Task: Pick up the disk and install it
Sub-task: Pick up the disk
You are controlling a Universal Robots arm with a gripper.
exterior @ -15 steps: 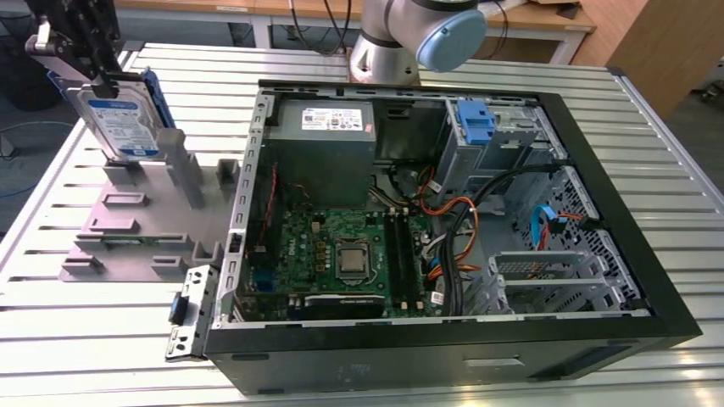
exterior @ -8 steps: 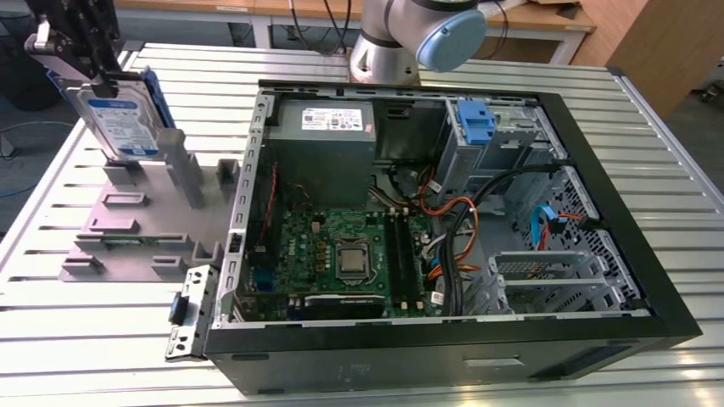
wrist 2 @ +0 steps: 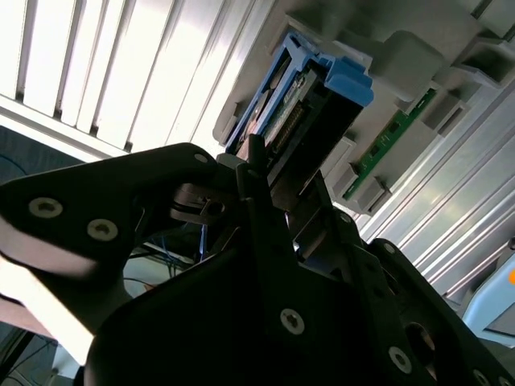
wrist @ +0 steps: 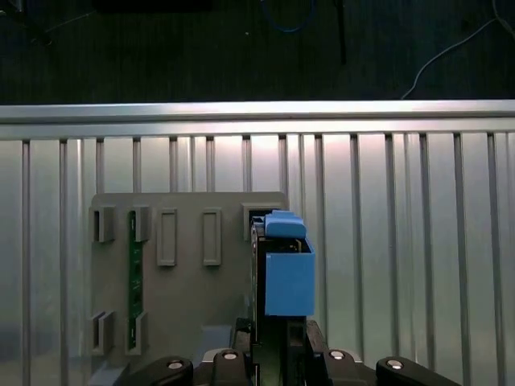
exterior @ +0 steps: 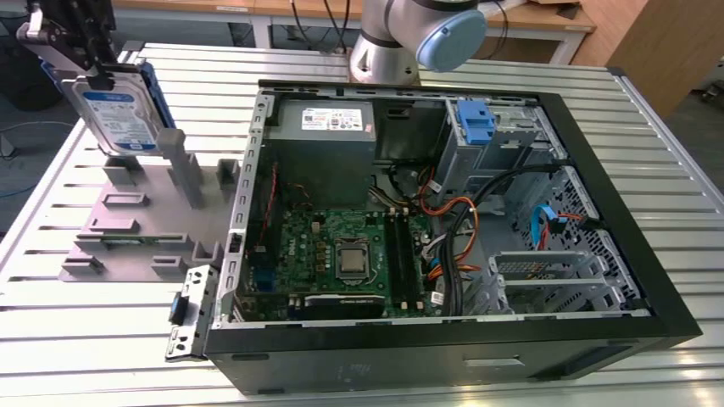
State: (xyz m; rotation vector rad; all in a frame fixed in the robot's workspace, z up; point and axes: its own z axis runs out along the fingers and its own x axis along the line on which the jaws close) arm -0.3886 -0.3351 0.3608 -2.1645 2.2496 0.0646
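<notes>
Hand [exterior: 88, 61] is clamping the disk [exterior: 119, 110] at its upper end, closed on it from both faces. In the second wrist view one of the fingers [wrist 2: 259, 189] is lying flat along the drive body, with the blue bracket [wrist 2: 348, 80] pointing away from the wrist.

The disk is hanging upright at the exterior view's left, over the grey fixture [exterior: 125, 225] on the slatted counter [exterior: 68, 339]. Its label is facing the exterior camera. I cannot tell whether its lower edge is clear of the fixture's slot.

In the first wrist view the disk's bracket [wrist: 288, 273] is sitting in line with the slot at the fixture's [wrist: 185, 297] edge.

Judgement on the step in hand, the lift-out:
- The hand should be pulling straight along the slot, with no tilt, so the bracket is not binding on the posts.
- Grip looks centred, so yaw risk is low.
- Inside the case, loose cables [exterior: 462, 233] are lying near the drive cage [exterior: 504, 148], so any carry should be running high.
</notes>
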